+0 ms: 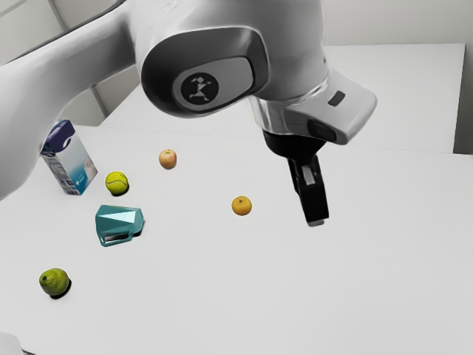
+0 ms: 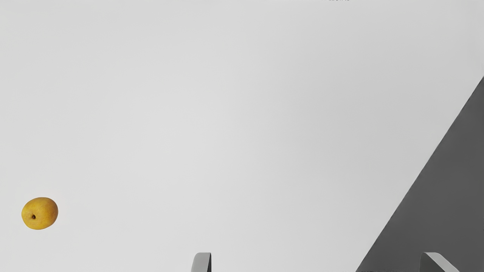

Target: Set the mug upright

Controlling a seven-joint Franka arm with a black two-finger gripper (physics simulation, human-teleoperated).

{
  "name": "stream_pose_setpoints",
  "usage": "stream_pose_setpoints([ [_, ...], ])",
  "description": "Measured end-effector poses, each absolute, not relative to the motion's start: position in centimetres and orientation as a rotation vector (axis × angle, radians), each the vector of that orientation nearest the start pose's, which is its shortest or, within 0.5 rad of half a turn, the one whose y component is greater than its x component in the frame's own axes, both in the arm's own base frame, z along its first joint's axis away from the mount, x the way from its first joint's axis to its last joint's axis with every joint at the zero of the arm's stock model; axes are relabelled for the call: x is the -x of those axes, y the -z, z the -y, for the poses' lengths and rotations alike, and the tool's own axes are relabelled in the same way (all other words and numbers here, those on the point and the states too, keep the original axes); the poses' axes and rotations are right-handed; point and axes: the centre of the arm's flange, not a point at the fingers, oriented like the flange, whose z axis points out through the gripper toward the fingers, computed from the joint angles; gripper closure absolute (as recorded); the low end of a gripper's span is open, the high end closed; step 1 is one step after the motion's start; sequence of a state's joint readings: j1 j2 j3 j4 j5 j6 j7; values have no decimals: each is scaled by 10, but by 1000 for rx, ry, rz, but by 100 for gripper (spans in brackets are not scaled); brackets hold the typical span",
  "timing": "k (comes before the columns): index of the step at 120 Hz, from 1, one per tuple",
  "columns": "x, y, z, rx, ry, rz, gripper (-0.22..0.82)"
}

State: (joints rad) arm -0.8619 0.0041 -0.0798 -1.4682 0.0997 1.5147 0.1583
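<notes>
The teal mug (image 1: 118,224) lies on its side on the white table, toward the exterior view's left, with its handle toward the viewer. My gripper (image 1: 317,222) hangs above the table well to the exterior view's right of the mug, beyond the small orange fruit. In the wrist view my gripper (image 2: 315,262) has its two fingertips far apart, open with nothing between them.
An orange fruit (image 1: 242,205) lies between mug and gripper; the wrist view has a yellow fruit (image 2: 39,213). Near the mug are a tennis ball (image 1: 117,183), a carton (image 1: 70,159), a peach-coloured fruit (image 1: 168,159) and a green fruit (image 1: 54,282). The table (image 1: 355,296) has a far edge.
</notes>
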Motion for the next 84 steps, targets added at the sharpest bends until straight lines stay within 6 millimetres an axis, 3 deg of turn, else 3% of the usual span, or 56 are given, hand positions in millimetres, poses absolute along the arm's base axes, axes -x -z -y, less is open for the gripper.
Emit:
stream_pose_setpoints([
  [19,-270,-666,478,2535,120,-1726,0],
  [31,-239,-648,505,2515,54,-1806,0],
  [37,-252,-638,505,2561,15,-1777,0],
  [42,-298,-631,484,2658,-9,-1662,1],
  [46,-360,-623,446,2771,-30,-1486,1],
  [49,-418,-614,397,2867,-50,-1299,1],
  [53,-493,-613,299,3003,-49,-983,1],
  [57,-552,-621,169,3110,-14,-604,1],
  [60,-575,-629,61,3150,19,-306,1],
  [63,-578,-634,-36,3155,38,-40,0],
  [66,-570,-635,-112,3141,46,168,0],
  [68,-563,-636,-147,3129,49,265,0],
  [71,-555,-636,-177,3112,50,348,0],
  [74,-554,-635,-184,3103,46,366,0],
  [78,-560,-634,-168,3101,44,322,0],
  [84,-572,-633,-123,3106,49,199,0],
])
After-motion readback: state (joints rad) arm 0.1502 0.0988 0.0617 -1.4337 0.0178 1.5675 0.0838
